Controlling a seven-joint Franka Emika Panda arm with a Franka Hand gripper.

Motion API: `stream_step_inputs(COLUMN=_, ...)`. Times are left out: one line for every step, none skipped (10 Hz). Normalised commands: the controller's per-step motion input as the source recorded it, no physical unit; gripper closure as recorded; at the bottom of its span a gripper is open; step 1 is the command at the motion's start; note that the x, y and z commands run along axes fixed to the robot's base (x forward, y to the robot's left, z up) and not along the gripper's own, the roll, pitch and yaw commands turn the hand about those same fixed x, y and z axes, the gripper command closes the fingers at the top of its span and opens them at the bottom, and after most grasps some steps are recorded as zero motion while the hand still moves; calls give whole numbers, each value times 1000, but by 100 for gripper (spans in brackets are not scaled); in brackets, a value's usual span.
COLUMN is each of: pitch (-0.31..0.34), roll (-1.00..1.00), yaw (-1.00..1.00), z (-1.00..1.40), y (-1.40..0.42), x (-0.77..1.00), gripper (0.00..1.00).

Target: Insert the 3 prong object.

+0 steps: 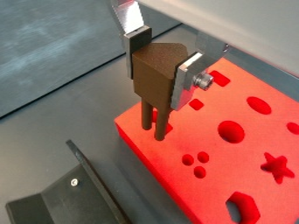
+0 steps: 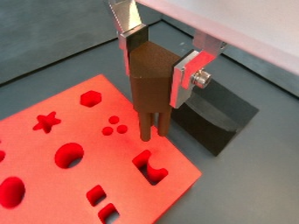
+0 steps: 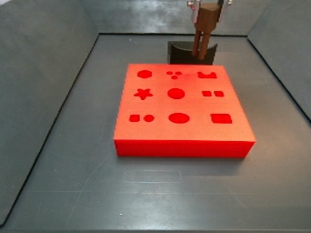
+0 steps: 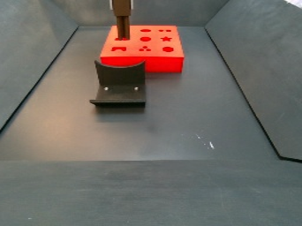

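1. Three prongs pointing down: 3 prong object (image 1: 156,77) clamped between the silver plates of the end effector (image 1: 162,63), long axis upright, prongs just above the near edge of the red board (image 1: 239,149).
2. End effector narrowed onto the brown block, pads pressed on its two flat sides; held high at the board's edge beside the fixture (image 2: 218,118), as seen in both wrist views.
3. Likely target: the cluster of three small round holes (image 2: 114,127), lying a little inward on the board from the prongs (image 2: 149,125). Needs a short sideways shift toward that cluster, then a straight descent, judging by the wrist views.
4. Prong pattern relative to hole pattern hard to judge; rotation about the upright axis possibly needed before lowering.
5. Neighbouring cut-outs close by: a notched hole (image 2: 149,166) just beside the prong tips, a hexagon (image 2: 91,98) and a star (image 2: 48,121) further in. Risk of dropping into the wrong opening or catching on the board's surface.
6. Seen in a side view, the object (image 3: 206,32) hangs above the board's far edge (image 3: 176,65), fixture (image 3: 192,47) right behind it; nothing between prongs and board.
7. Dark floor (image 4: 177,150) otherwise bare around the board.
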Motion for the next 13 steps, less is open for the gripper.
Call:
stream_step_inputs(pitch=100, roll=0, yaw=-1000, z=0, y=0, x=0, gripper=100)
stream_step_inputs(pitch=104, roll=-13, yaw=-1000, z=0, y=0, x=0, gripper=100)
stream_step_inputs(pitch=279, roll=-193, yaw=-783, z=49, y=-17, x=49, gripper=100)
stream_step_inputs(pitch=276, roll=-190, yaw=-317, z=49, y=126, x=446, gripper=100)
stream_step_inputs(pitch=51, roll=0, yaw=-37, z=0, y=0, x=143, gripper=100)
stream_step_inputs(pitch=67, roll=-13, yaw=-40, z=0, y=0, x=180, gripper=100)
stream_step_inputs(pitch=243, roll=-250, yaw=-531, z=-220, y=-257, x=0, gripper=100)
stream_step_inputs(pitch=289, roll=-357, yaw=-574, z=0, y=-111, x=0, gripper=100)
stream_step_inputs(pitch=260, roll=-427, yaw=-557, z=100, y=-111, x=0, gripper=100)
stream_step_inputs(pitch=207, roll=-407, yaw=-543, z=37, y=-26, x=0, gripper=100)
stream_step_inputs(pitch=217, roll=-310, yaw=-506, z=69, y=-9, x=-123, gripper=100)
stream_step_inputs(pitch=229, roll=-224, yaw=-306, z=83, y=0, x=0, gripper=100)
stream_step_inputs(pitch=73, roll=-186, yaw=43, z=-277, y=23, x=-143, gripper=100)
